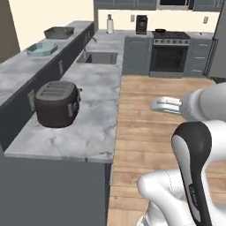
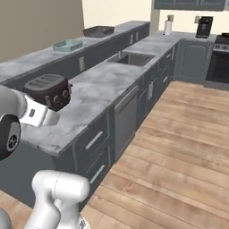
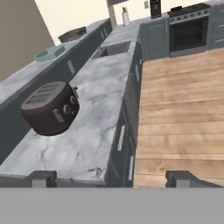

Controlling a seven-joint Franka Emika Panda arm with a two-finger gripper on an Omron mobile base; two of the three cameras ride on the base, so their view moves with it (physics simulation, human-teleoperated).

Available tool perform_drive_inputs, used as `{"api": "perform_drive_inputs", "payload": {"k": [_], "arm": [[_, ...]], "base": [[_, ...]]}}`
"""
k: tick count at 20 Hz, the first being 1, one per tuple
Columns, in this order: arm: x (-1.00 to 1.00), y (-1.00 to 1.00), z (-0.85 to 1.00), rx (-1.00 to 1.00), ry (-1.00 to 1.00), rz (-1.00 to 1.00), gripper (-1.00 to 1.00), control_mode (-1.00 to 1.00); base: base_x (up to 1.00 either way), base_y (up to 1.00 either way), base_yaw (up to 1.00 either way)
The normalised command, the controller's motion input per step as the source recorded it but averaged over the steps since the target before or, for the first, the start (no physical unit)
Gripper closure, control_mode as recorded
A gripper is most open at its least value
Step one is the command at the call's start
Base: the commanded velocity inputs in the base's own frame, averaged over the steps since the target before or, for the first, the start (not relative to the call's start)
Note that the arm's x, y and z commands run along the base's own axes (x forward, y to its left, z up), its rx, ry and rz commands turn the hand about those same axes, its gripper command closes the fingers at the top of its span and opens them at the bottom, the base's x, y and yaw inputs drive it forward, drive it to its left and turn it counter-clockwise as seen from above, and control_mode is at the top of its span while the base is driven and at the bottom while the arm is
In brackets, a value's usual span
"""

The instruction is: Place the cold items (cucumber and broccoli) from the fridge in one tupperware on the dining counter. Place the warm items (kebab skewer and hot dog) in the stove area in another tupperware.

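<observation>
Two tupperware containers sit on the raised dining counter (image 1: 13, 75) at the left: a pale blue one (image 1: 42, 48) (image 2: 67, 44) (image 3: 49, 53) and, farther back, a dark one (image 1: 58, 32) (image 2: 98, 31) (image 3: 72, 34). The stove (image 1: 170, 55) (image 3: 189, 30) stands against the far wall with a dark pan (image 1: 160, 30) on top. A sliver of the fridge (image 1: 219, 48) shows at the right edge. My gripper (image 3: 112, 179) (image 1: 155, 105) is open and holds nothing, hovering over the wooden floor beside the near counter. Cucumber, broccoli, kebab skewer and hot dog are out of view.
A dark toaster (image 1: 56, 103) (image 3: 48, 108) stands on the near marble counter (image 1: 95, 128). Farther along are a sink (image 1: 98, 57), a white bottle (image 1: 110, 23) and a coffee machine (image 1: 141, 24). Wooden floor (image 1: 150, 132) runs from me to the stove.
</observation>
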Motion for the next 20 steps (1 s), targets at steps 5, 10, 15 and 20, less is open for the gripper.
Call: {"api": "perform_drive_inputs", "payload": {"k": [5,10,15,20], "arm": [[0.00,0.00,0.00,0.00,0.00,0.00,-1.00,1.00],[0.00,0.00,0.00,0.00,0.00,0.00,-1.00,1.00],[0.00,0.00,0.00,0.00,0.00,0.00,-1.00,1.00],[0.00,0.00,0.00,0.00,0.00,0.00,-1.00,1.00]], "base": [[0.27,-0.82,-0.52],[0.32,-0.61,-0.71],[0.64,-0.52,-0.49],[0.98,-0.33,-0.11]]}}
